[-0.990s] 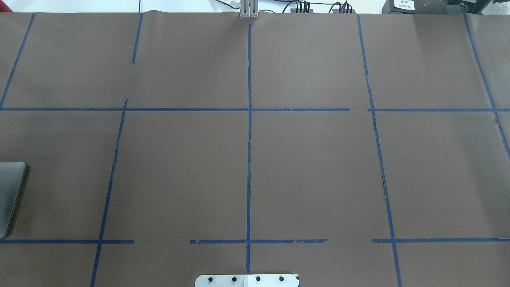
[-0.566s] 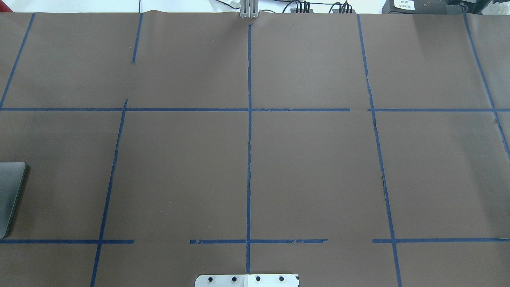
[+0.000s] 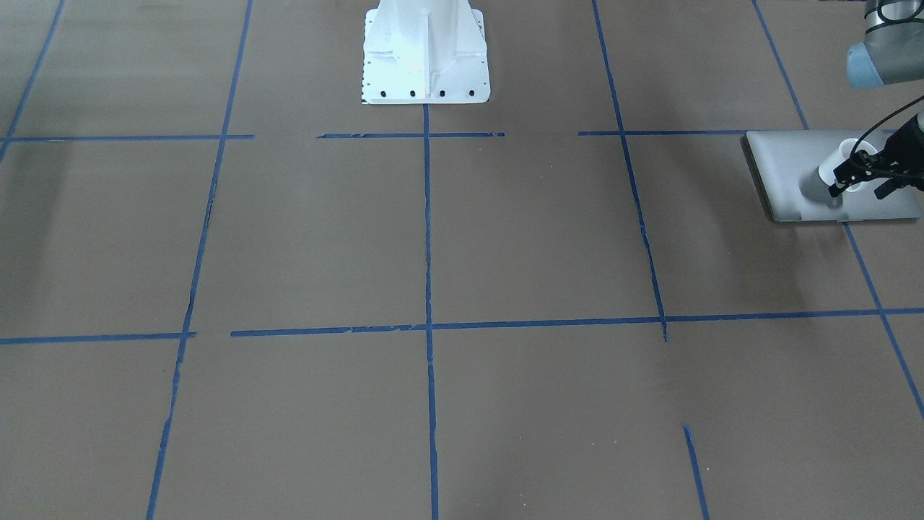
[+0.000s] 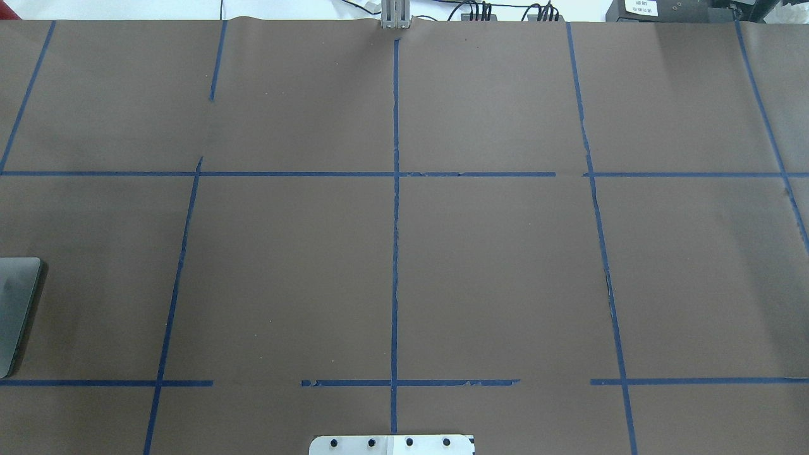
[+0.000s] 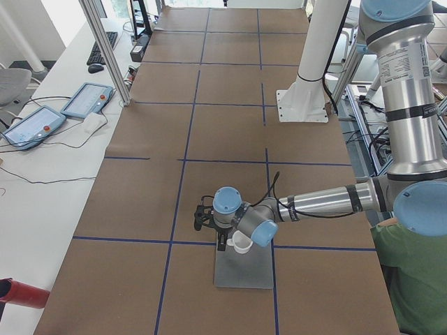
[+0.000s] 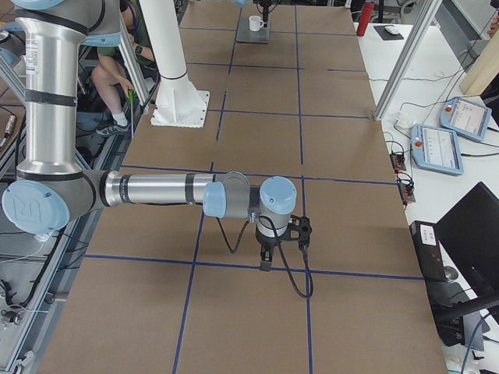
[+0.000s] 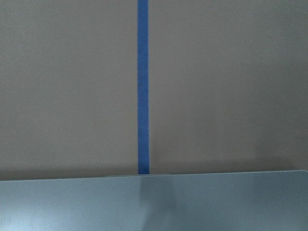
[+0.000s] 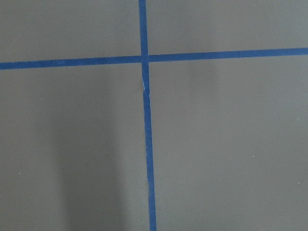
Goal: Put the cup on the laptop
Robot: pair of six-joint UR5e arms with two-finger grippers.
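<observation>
Nothing has shifted in the overhead view since a second ago: the laptop (image 4: 16, 316) shows as the same grey sliver at the 9 o'clock edge, and neither of my arms enters that view. From across the table, the laptop lies closed and flat at about 2 o'clock, and the cup (image 3: 841, 157) stands upright over its lid, toward the lid's 3 o'clock end, its shadow meeting its base. My left gripper (image 3: 857, 193) is right at the cup, its two dark fingers (image 3: 839, 184) parted with a gap between them, one crossing the cup's side. They do not pinch the cup. My left wrist camera sees only the lid's edge at 6 o'clock and a tape line (image 7: 143, 86) running to 12. My right gripper (image 6: 265, 261) hangs over the table (image 6: 249, 312) well away, pointing down; its jaws I cannot judge.
</observation>
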